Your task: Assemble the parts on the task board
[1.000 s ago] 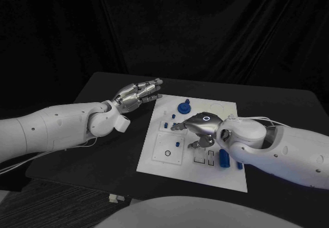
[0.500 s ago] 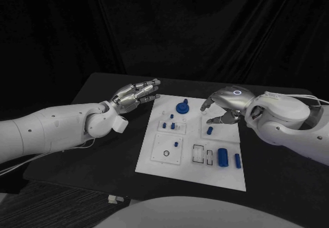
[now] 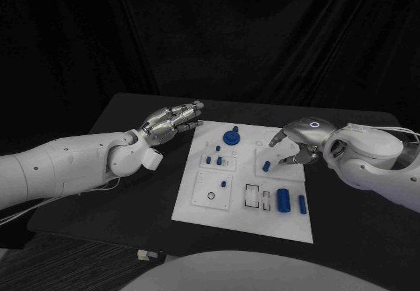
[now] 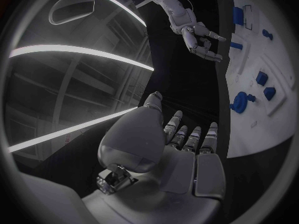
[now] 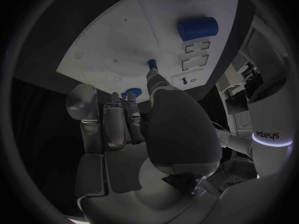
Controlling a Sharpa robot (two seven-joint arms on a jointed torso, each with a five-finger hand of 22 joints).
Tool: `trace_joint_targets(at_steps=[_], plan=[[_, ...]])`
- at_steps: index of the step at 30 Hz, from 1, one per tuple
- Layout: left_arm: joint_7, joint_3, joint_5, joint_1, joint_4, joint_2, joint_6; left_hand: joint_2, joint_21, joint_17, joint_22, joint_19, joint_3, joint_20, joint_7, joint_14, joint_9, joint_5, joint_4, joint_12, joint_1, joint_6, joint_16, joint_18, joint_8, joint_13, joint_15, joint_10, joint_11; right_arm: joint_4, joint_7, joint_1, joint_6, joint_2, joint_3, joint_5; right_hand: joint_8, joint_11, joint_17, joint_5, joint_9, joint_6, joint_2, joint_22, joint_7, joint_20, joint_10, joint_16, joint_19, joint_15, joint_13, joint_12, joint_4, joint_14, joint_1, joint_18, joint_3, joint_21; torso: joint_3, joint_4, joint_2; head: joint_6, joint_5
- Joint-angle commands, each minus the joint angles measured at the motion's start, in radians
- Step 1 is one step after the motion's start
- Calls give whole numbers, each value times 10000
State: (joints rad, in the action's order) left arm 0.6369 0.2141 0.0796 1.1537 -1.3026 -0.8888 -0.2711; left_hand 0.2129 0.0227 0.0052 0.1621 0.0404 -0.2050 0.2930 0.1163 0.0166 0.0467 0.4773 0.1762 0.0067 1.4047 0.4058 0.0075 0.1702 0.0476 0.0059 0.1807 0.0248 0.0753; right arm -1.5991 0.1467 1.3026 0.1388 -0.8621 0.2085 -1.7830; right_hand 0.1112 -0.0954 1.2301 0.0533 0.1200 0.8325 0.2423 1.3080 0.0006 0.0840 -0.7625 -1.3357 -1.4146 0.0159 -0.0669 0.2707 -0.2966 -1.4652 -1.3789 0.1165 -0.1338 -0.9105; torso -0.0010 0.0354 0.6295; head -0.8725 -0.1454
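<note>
While the left hand's fingers spread, white task board [image 3: 197, 209] — blue parts [image 3: 283, 199], flat.

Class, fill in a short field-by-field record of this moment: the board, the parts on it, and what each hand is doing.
Surface: black table
Task board: white plate, mid-table
Blue knob: far end of board
Large blue cylinder: lies at near right
Small blue peg: stands beside right fingertips
Left hand: at board's far-left edge, holds nothing, fingers extended
Right hand: over board's right side; contact with peg unclear
</note>
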Motion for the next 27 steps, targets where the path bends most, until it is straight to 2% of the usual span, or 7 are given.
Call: trace_joint_targets(at_steps=[1, 4, 7, 11, 17, 21, 27], plan=[[144, -9, -67, -12, -21, -5, -6, 76, 48, 16, 9, 56, 32, 18, -7, -6, 15, 59, -8, 3, -12, 90, 46, 3, 58, 11, 68, 20, 60, 108, -338, -140, -186, 45, -7, 253, -67, -19, -81, -24, -33, 55, -186, 1166, 209, 12, -290, 71, 90, 21, -8, 82, 35, -136, -134, -65, -124, -23, 3, 2, 0, -1, 5], [137, -9, -67, -13, -25, -23, 3, 97, 51, 16, 19, 63, 38, 18, -5, -5, 19, 69, -3, 6, -13, 125, 48, 1, 64, 13, 69, 29, 62, 228, -537, -270, -133, 109, -7, 390, -121, -41, -107, -21, -72, 11, -266, 1164, 362, 29, -471, 88, 101, -1, -4, 88, 51, -134, -270, -64, -192, -10, 3, 5, -1, -1, 14], [133, -9, -67, -13, -34, -38, 7, 127, 53, 18, 22, 72, 45, 18, 4, -1, 22, 84, 6, 16, -17, 152, 51, -3, 70, 23, 69, 67, 77, 333, -725, -400, -13, 180, -7, 461, -166, 7, -182, 85, -123, 24, -525, 1161, 508, 39, -866, 140, 115, 15, -11, 98, 158, -116, -667, -53, -403, 9, 1, 4, -3, -1, 2], [121, -8, -67, -13, -30, -38, 5, 134, 53, 18, 23, 74, 48, 17, 7, 1, 24, 88, 7, 19, -16, 168, 53, -4, 73, 26, 69, 80, 82, 450, -948, -542, 199, 290, -7, 504, -145, 36, -214, 489, -136, 153, -706, 1164, 669, 24, -1195, 155, 117, 41, -15, 45, 371, -115, -985, -54, -551, 4, 2, -2, 2, -1, -7], [92, -8, -67, -14, -20, -10, -26, 192, 55, 21, 20, 86, 54, 17, 38, 8, 29, 79, 42, 28, -36, 217, 60, -13, 84, 34, 62, 116, 121, 586, -1259, -682, 421, 478, -7, 527, -88, 89, -220, 1072, -125, 372, -900, 1175, 803, -8, -1817, 144, 108, 66, -54, 29, 664, -123, -1147, -58, -728, -43, 0, 0, 0, -1, 28], [74, -8, -67, -15, -12, 1, -40, 223, 57, 26, 22, 95, 58, 17, 64, 22, 37, 79, 60, 39, -40, 291, 73, -20, 100, 45, 56, 161, 154, 634, -1388, -731, 433, 573, -7, 532, -46, 108, -230, 1292, -105, 497, -934, 1176, 850, -16, -2085, 146, 109, 70, -55, -14, 766, -121, -1191, -61, -849, -54, 0, 3, 1, -1, 30], [44, -8, -67, -18, -3, 11, -59, 248, 60, 34, 22, 110, 61, 16, 124, 43, 53, 84, 68, 59, -27, 428, 92, -33, 137, 65, 41, 247, 228, 701, -1475, -814, 349, 698, -8, 535, 83, 132, -234, 1388, -17, 778, -949, 1178, 910, -16, -2374, 142, 115, 70, -56, -77, 839, -119, -1215, -65, -1026, -69, -2, 2, -3, -1, 22]])
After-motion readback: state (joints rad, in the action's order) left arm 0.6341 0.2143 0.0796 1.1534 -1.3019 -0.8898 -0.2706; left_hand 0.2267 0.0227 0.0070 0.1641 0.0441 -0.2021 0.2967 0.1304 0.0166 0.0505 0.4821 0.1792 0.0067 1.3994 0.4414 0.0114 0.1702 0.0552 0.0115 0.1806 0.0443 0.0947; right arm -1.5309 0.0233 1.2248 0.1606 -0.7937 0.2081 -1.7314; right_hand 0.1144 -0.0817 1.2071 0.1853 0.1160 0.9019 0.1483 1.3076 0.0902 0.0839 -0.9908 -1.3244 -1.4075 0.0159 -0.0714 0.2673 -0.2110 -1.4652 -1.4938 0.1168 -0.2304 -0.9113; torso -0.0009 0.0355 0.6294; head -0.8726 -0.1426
